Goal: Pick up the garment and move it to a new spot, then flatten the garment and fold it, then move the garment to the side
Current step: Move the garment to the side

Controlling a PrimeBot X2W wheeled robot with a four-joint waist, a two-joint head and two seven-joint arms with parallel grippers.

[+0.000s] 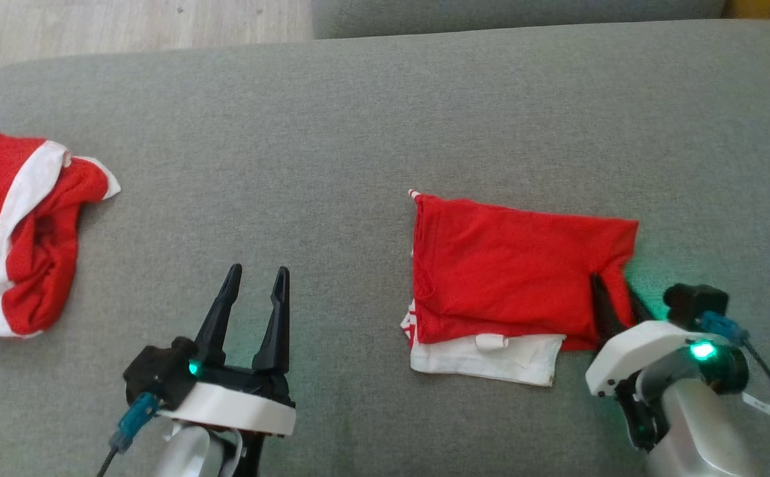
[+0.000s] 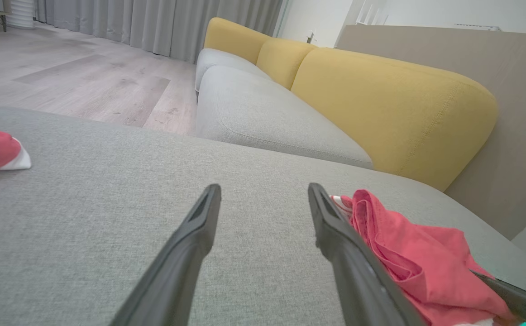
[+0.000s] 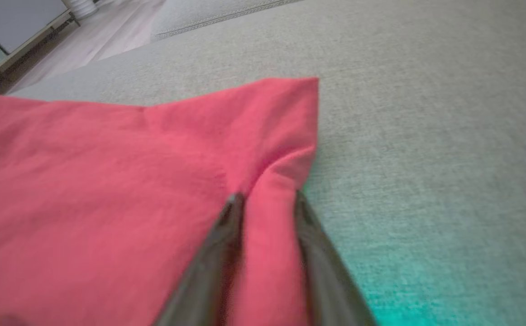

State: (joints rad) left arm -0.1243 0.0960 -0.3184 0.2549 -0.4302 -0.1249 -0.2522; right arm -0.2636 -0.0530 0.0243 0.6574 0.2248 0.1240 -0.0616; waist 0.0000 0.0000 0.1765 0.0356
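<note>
A: Nearest of all is the left gripper (image 1: 258, 269), low at the left of the head view. How does it stand?

B: Released. Its two dark prongs are spread wide over the bare grey sofa (image 1: 358, 119) and touch no cloth.

A: And the right gripper (image 1: 611, 285)?

B: It sits at the near right corner of the red garment (image 1: 511, 265). In its own wrist view a raised ridge of red cloth runs between the two fingers (image 3: 217, 253) and touches both (that view is blurred). Whether they clamp the ridge or only straddle it cannot be told.

A: Where does the garment lie?

B: It is folded into a rough rectangle on the sofa seat. It lies to the right of the left gripper, apart from it, and ahead and to the left of the right gripper. A white layer (image 1: 484, 358) shows from under the red along the edge nearest the robot.

A: Anything else?

B: A crumpled red and white cloth (image 1: 20, 232) lies well off to the left of the left gripper. A green glow (image 1: 647, 281) falls on the sofa just beside the right gripper. Far ahead of the left gripper, its wrist view shows yellow cushions (image 2: 380, 104) and a wooden floor (image 2: 86, 77).
</note>
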